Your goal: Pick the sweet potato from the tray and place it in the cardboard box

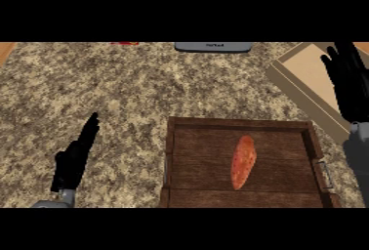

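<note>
A: What takes up most of the view?

B: The speckled stone counter [108, 88]. On it, at the lower middle, sits a dark wooden tray [194, 127], and a cardboard box [306, 73] lies tilted at the upper right.

A: And the hands?

B: The right hand [346, 80] hangs over the box, fingers straight and relaxed, holding nothing. The left hand [75, 156] rests at the lower left, fingers straight, well apart from the tray.

A: The sweet potato?

B: The sweet potato [243, 161] lies lengthwise in the tray's middle, untouched. A grey object [213, 47] shows at the top edge; possibly an appliance, hard to tell.
</note>
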